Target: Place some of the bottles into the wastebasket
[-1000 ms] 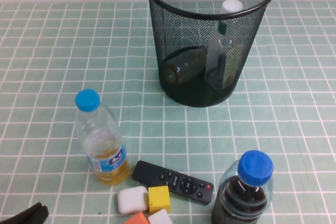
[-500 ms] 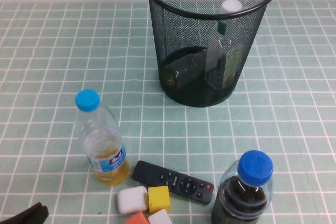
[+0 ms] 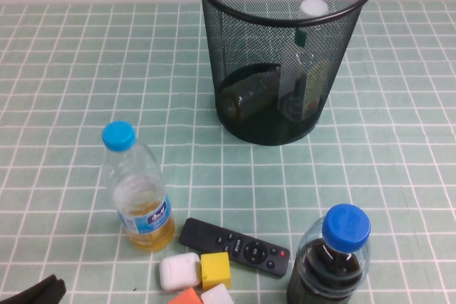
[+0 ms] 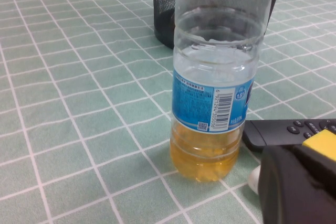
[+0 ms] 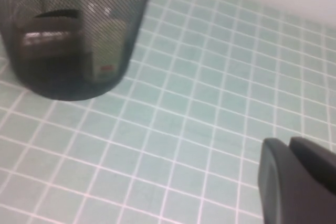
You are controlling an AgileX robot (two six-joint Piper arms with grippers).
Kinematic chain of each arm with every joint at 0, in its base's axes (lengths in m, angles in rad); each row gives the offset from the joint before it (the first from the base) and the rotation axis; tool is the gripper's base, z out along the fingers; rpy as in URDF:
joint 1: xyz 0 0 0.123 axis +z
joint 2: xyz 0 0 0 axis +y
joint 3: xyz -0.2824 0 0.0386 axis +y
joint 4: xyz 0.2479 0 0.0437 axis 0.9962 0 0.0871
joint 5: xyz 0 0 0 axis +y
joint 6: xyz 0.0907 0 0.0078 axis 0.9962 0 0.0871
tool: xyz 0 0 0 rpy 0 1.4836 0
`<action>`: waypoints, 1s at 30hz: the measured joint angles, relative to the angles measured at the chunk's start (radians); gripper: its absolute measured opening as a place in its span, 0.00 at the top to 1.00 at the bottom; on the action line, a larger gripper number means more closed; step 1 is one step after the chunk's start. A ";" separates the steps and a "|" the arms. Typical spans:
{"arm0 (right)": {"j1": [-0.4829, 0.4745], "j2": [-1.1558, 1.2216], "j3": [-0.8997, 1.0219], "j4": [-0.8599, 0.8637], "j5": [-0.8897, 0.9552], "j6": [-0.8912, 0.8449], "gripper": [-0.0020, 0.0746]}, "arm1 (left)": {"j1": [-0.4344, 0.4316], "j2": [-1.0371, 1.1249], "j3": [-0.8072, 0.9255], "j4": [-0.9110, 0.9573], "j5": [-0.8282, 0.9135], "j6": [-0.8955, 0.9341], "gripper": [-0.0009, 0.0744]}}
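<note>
- Already, both bottles [image 3: 303,69] sit inside the wastebasket [image 3: 242,12] at the upper middle of the high view: the taller one with the white cap stands leaning against the far right wall, and the small rounded one lies on its side on the bin floor to its left.
- Compared with the frames from a second ago, nothing on the desk [image 3: 71,69] has shifted; the bin, its contents and the loose items hold the same places, which suggests the drop is done and the arms have pulled back.
- The left gripper [image 3: 35,291] shows only as a dark tip at the lower left corner of the high view, near the yellow-liquid bottle [image 3: 135,190]; it is closed, and it holds nothing visible.
- The right gripper [image 5: 296,182] appears as a dark blur at the lower right of its wrist view, well apart from the bin; it is closed too.
- The dark-liquid bottle [image 3: 335,258], the remote [image 3: 235,245] and the coloured blocks [image 3: 199,275] stay along the lower edge, untouched.
- Judging by this, the task looks essentially complete.
</note>
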 joint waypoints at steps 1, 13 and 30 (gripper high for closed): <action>-0.023 -0.054 0.077 0.005 -0.063 0.000 0.98 | 0.000 0.000 0.000 0.000 0.000 0.000 0.99; -0.260 -0.652 0.842 0.064 -0.556 -0.006 0.98 | 0.000 0.000 0.000 0.000 0.000 0.000 0.99; -0.307 -0.785 0.980 0.153 -0.408 -0.006 0.98 | 0.000 0.000 0.000 0.000 0.000 0.000 0.99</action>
